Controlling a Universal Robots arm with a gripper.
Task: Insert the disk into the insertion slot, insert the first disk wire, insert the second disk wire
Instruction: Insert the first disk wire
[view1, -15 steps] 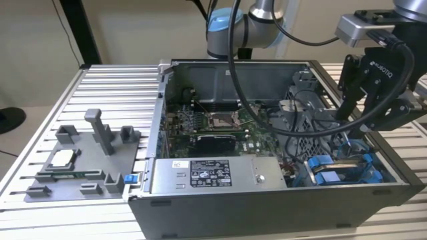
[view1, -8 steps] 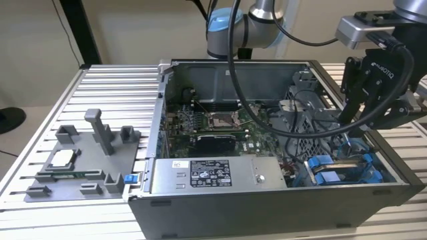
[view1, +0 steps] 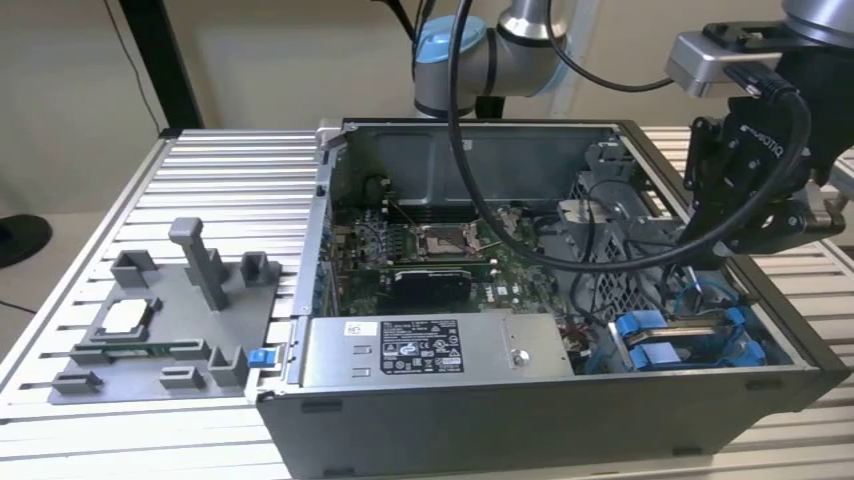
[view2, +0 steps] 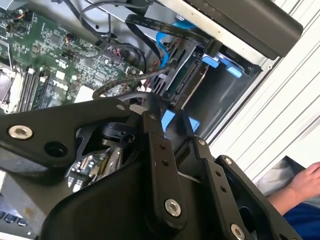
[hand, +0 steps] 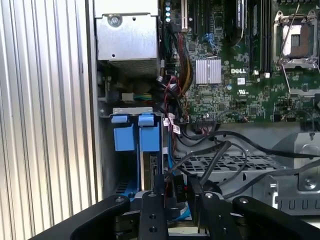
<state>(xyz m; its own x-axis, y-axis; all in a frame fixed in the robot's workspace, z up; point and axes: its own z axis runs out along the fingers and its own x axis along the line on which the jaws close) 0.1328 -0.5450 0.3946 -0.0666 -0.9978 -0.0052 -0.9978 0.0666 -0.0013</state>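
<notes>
Black jaws, closest to us, open around a small black wire plug (hand: 177, 190). Flat silver disk (view1: 687, 330) in its blue plastic frame already sits in the grey drive slot (hand: 105, 145). No wire looks plugged in yet.

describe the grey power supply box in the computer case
The grey metal power-supply box lies along the near wall of the open grey computer case in the exterior view, a white sticker on its upward face. The grey drive bay with blue plastic fittings stands past its end toward that view's right. In the first wrist view red, yellow and black wires run beside it.
</notes>
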